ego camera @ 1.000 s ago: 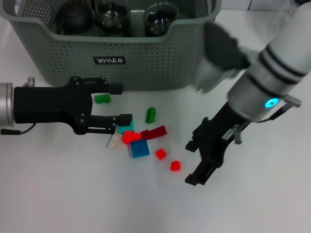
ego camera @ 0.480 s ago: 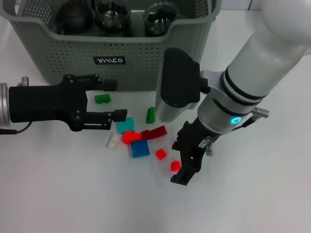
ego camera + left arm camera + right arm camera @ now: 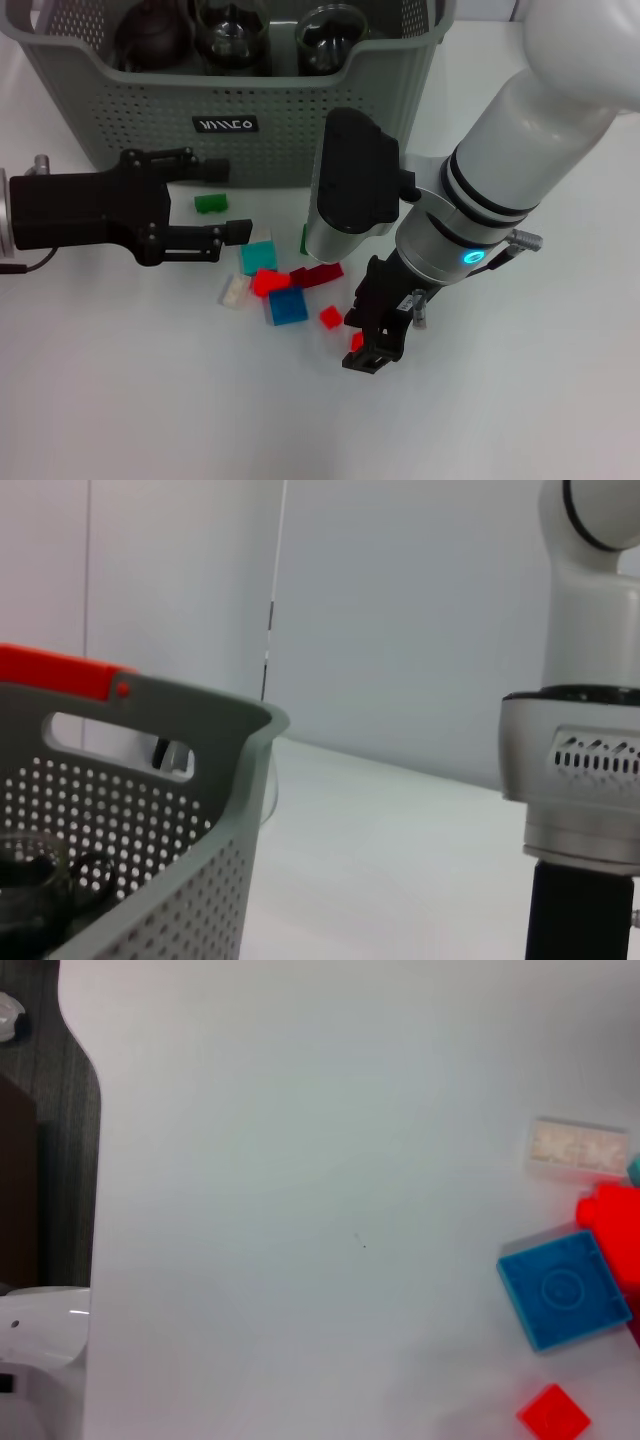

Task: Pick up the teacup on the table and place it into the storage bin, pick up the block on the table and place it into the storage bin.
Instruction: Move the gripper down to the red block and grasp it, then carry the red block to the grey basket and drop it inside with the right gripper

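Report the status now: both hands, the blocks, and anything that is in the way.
Left hand open, empty, beside green block. Right hand low over small red block. Other blocks on table. Storage bin holds dark glassware. Nothing blocking.

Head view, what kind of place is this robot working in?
Probably a lab or test bench: a plain white table, a grey-green storage bin holding dark glassware, and small toy blocks scattered between the left gripper and right gripper.

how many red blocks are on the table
4: a bright one above the blue block, a dark red one, a small one, another partly under the right gripper. More may be hidden.
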You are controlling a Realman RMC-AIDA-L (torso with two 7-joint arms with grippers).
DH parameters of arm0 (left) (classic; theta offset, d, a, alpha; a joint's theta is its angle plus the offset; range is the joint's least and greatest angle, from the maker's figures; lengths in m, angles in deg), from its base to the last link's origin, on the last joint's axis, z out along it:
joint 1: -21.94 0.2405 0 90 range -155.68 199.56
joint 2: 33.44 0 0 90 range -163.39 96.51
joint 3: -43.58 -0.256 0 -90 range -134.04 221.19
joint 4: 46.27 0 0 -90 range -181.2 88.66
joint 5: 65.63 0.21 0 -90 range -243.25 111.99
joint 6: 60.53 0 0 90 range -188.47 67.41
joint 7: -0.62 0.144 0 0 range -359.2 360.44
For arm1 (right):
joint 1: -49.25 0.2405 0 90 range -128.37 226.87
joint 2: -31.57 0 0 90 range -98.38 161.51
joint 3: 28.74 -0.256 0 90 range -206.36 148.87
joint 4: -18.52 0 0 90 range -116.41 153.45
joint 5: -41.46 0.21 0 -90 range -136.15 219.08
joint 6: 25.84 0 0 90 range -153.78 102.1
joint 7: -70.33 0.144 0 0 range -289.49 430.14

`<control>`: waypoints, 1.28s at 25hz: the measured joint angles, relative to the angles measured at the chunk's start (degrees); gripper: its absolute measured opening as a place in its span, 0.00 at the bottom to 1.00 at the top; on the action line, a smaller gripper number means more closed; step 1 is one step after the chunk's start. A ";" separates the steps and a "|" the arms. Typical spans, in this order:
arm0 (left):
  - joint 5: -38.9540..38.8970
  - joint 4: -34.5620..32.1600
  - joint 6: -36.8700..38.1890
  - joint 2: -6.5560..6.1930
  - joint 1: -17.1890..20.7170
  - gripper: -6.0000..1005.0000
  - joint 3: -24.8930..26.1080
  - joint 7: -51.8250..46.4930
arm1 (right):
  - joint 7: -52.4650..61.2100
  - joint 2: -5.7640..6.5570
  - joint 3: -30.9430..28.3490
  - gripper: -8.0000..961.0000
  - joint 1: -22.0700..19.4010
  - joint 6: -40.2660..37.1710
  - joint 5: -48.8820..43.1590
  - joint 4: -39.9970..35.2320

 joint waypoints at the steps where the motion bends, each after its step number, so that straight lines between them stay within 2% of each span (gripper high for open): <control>1: 0.27 0.01 -0.19 0.00 0.07 0.79 0.00 0.15 | 0.16 0.00 0.11 0.75 0.00 0.01 0.01 0.00; 8: 4.08 0.11 -1.93 -0.43 0.21 0.79 0.84 0.28 | 1.46 0.07 1.11 0.50 0.02 0.09 -0.04 -0.04; 10: 4.97 0.40 -1.98 -0.67 0.17 0.79 2.00 0.22 | 1.67 0.08 1.36 0.26 0.03 0.09 -0.13 -0.05; 27: 5.40 0.79 -1.83 -0.70 0.25 0.79 3.04 0.28 | 2.27 0.34 1.21 0.27 -0.07 -0.08 -0.04 0.13; 32: 5.40 0.79 -1.83 -0.69 0.25 0.79 3.23 0.15 | 2.36 0.23 1.38 0.33 -0.61 -0.06 0.00 -0.02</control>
